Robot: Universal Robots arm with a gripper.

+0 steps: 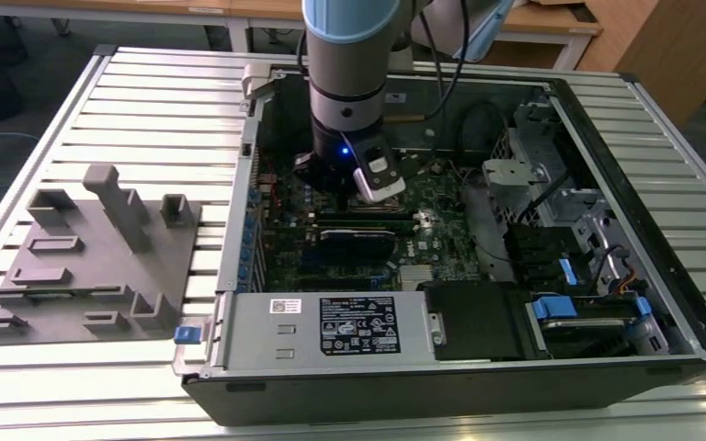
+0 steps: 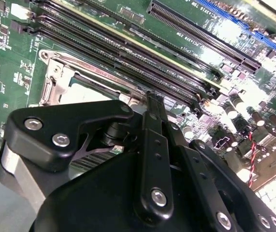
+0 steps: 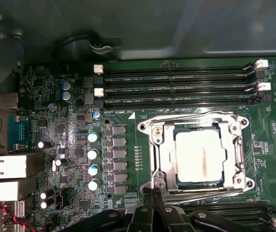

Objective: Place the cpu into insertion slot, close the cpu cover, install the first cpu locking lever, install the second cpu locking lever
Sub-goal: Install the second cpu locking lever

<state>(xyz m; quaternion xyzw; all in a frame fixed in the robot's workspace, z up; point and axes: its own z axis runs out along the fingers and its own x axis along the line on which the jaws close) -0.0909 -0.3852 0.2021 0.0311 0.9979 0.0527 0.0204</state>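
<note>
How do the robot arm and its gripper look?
The arm is a thick cylinder, light blue above and grey-black below, with a small blue light and black cables behind. The gripper is matte black, built of flat linkage bars joined with silver screws.

- arm point(image 1: 350, 83) reaches straight down into the open pc case point(image 1: 451, 386), over the motherboard point(image 1: 328, 241)
- grey power supply box point(image 1: 323, 326) along the near edge
- grey fixture block point(image 1: 89, 257) on the slatted table point(image 1: 144, 101), exterior view's left

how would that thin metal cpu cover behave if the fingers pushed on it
The cpu cover is a thin metal frame lying flat around the cpu, so it probably feels light, stiff and springy. Its smooth, shiny edges might let the fingers slip off.
</note>
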